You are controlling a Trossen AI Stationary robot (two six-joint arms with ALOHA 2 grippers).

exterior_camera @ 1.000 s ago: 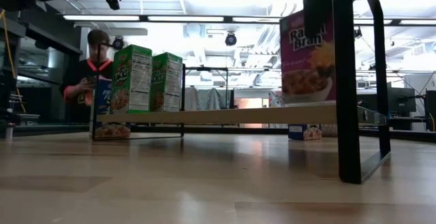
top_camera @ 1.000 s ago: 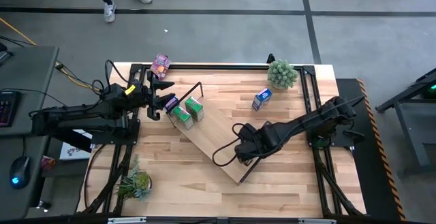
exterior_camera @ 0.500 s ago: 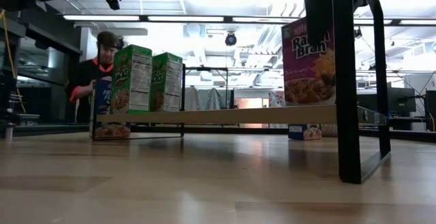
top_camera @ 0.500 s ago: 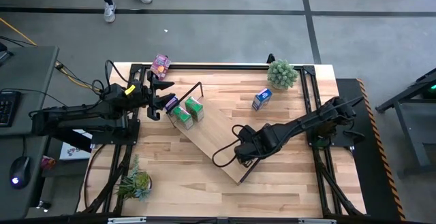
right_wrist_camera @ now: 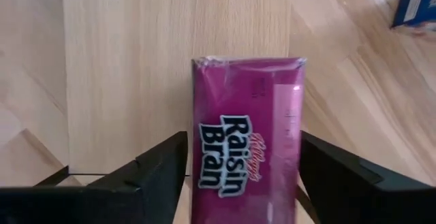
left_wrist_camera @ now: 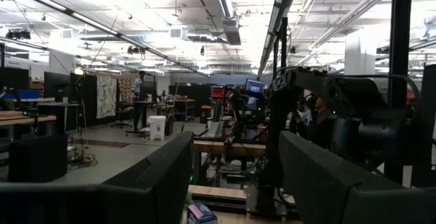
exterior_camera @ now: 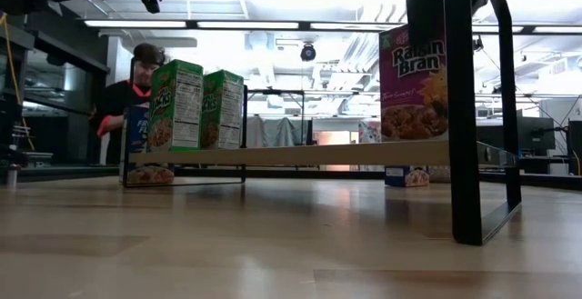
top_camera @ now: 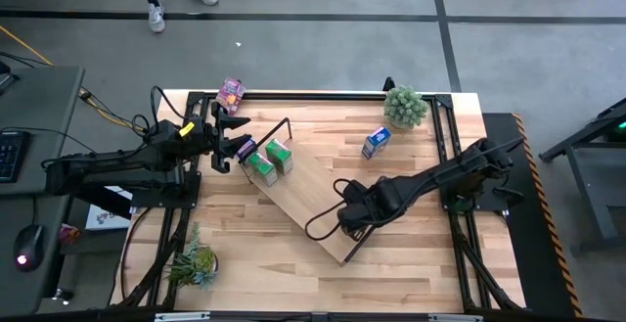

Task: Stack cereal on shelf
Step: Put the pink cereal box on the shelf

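Fingers of our right gripper flank the magenta Raisin Bran box, standing on the shelf near its end. Released tilted, we judge it could topple off. Two green boxes stand at the far end. Our left gripper hovers open beside them, near a blue box.

High view: straight down over whole counter. Low view: counter height, level, facing room. Right wrist view: close above shelf, beyond right end effector. High and low views share shelf.
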